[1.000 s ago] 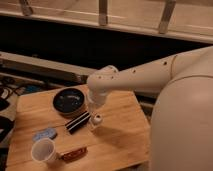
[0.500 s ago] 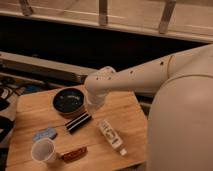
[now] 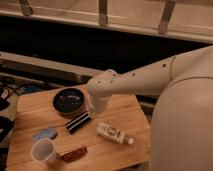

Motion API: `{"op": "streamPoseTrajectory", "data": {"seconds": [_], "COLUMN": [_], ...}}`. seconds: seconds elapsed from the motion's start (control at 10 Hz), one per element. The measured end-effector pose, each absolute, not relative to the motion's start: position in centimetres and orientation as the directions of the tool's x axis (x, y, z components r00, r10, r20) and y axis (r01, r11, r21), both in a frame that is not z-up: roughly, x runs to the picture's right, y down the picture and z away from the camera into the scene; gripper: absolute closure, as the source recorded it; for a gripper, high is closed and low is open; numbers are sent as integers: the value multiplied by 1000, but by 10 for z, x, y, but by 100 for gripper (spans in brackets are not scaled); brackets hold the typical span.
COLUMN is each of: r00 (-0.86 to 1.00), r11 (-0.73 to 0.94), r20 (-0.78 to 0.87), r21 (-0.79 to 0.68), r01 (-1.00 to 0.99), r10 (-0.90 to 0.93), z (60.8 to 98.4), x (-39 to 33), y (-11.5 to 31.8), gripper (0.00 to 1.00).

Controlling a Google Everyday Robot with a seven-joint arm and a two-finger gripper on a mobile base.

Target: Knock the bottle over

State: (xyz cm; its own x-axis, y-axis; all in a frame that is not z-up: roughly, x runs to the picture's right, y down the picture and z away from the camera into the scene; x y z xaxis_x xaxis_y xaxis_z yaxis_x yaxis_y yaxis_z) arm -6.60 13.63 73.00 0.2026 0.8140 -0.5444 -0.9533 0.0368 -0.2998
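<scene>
The slim white bottle (image 3: 115, 133) lies on its side on the wooden table (image 3: 30, 107), cap pointing right toward the table's right edge, label with dark markings facing up. My arm reaches in from the right, and its white wrist hangs over the table's middle. The gripper (image 3: 96, 111) is below that wrist, just up and left of the bottle and apart from it, beside a black bowl.
A black bowl (image 3: 69, 101) sits at the back of the table. A dark flat bar (image 3: 78, 122) lies in the middle. A white cup (image 3: 43, 151), a blue packet (image 3: 44, 134) and a brown snack bar (image 3: 73, 154) are at the front left. My white body fills the right side.
The bottle stood upright under the gripper one second ago; it now lies flat on the table. The arm has barely moved.
</scene>
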Motion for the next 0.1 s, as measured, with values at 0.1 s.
{"op": "streamPoseTrajectory", "data": {"seconds": [0.1], "r00": [196], "r11": [31], "r20": [-552], "r21": [-294], "r01": [-955], "r10": [811], "z": [729], "x": [-64], "y": [139], "gripper": [86]}}
